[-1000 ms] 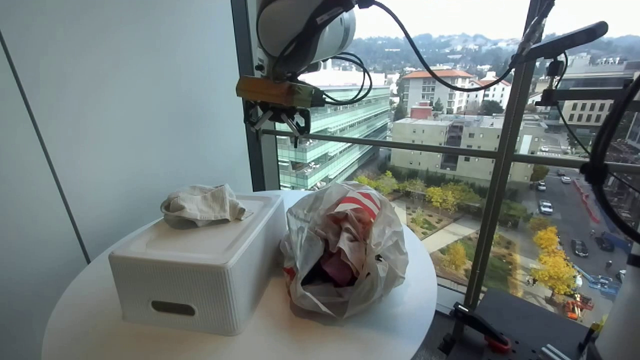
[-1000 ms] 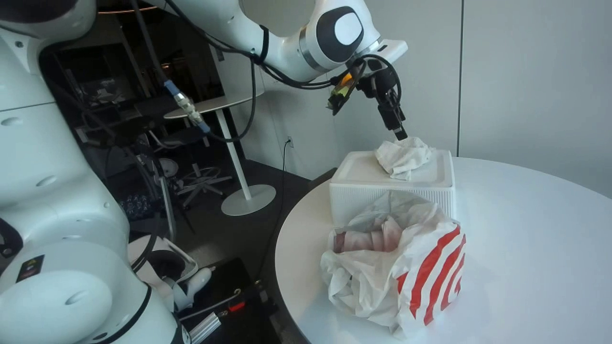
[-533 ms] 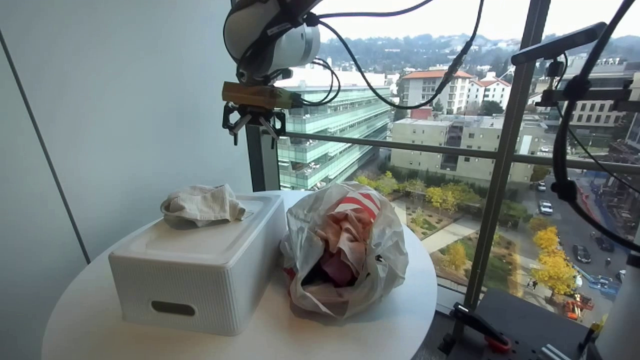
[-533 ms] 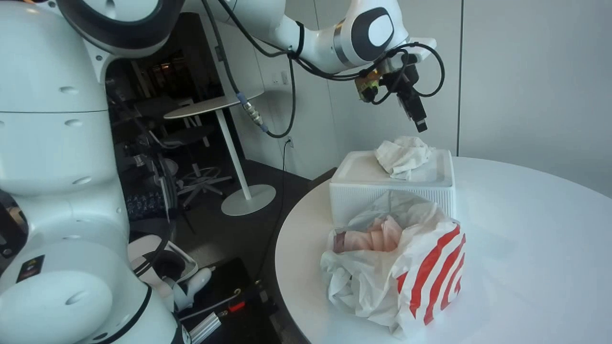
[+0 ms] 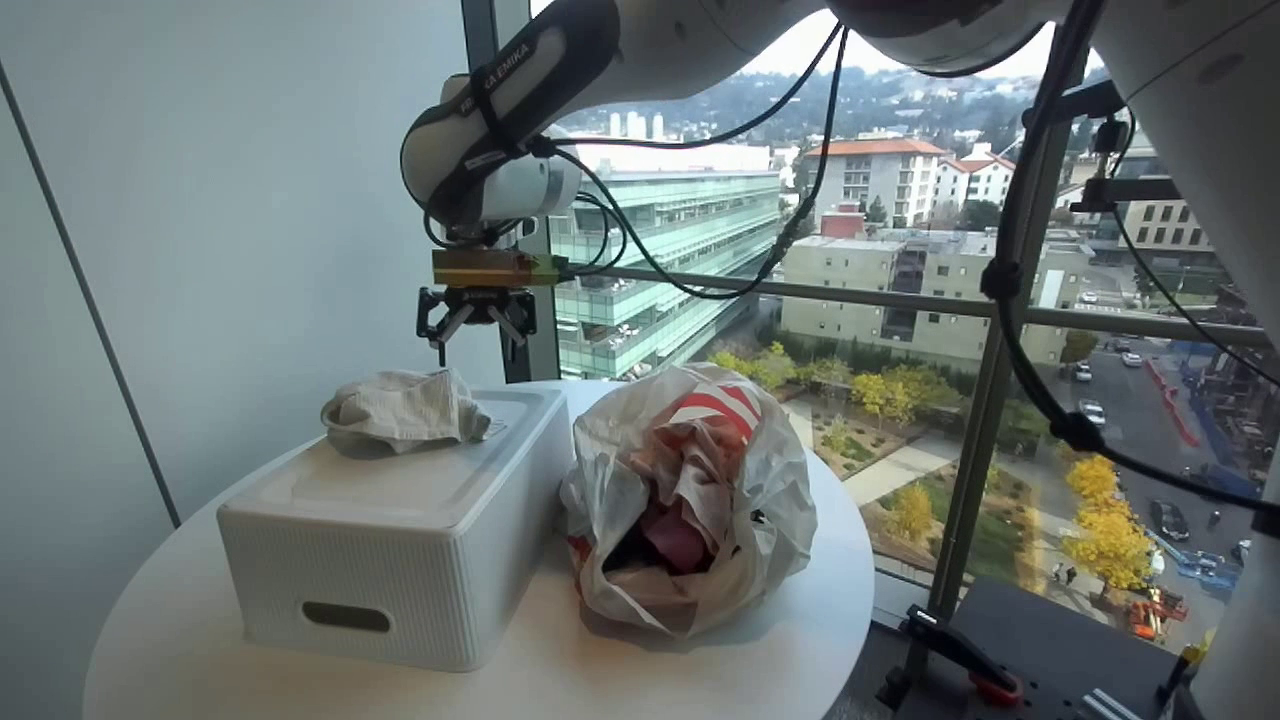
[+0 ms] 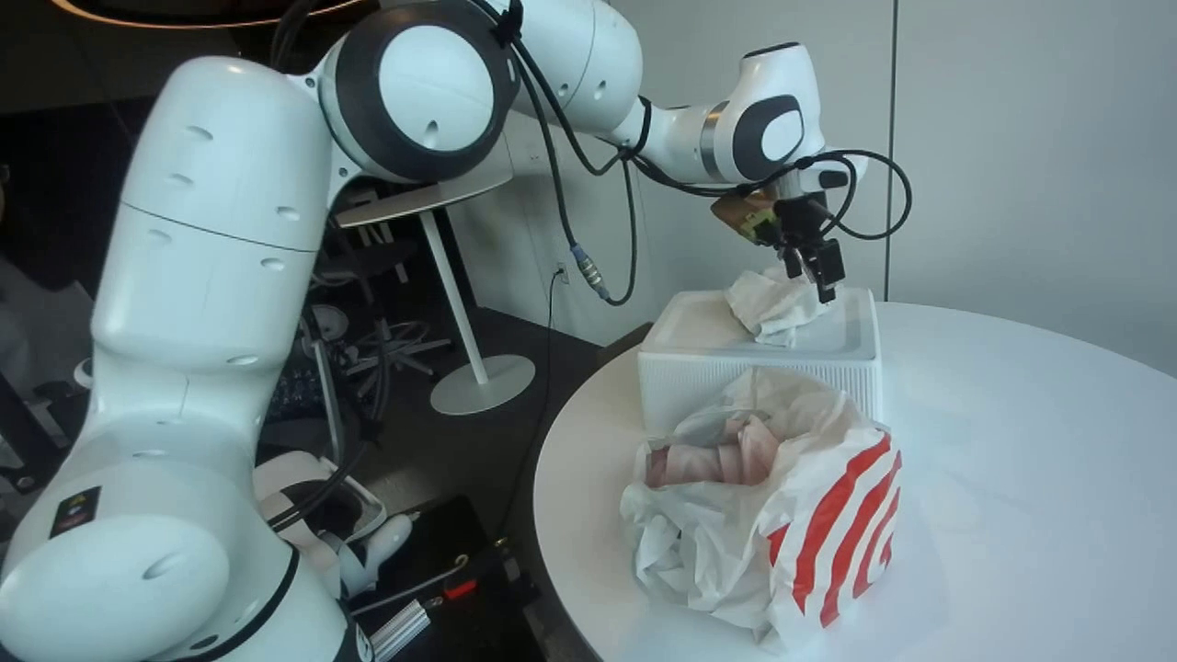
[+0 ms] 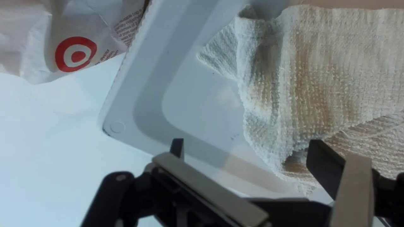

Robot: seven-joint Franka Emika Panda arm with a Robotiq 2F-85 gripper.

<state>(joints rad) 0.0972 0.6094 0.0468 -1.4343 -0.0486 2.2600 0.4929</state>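
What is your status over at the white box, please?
Gripper open, holding nothing. Crumpled cloth on white box, close to gripper. Plastic bag beside box, not between gripper and cloth.

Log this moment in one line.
hand: open, empty, above white box | cloth: crumpled on box | striped bag: beside box, on table

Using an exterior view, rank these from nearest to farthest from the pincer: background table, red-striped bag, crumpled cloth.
From the pincer in an exterior view:
1. Crumpled cloth: close by, slightly to the picture's left, on the white box.
2. Red-striped bag: in front of the white box, lower in the picture.
3. Background table: well behind, farther to the picture's left.
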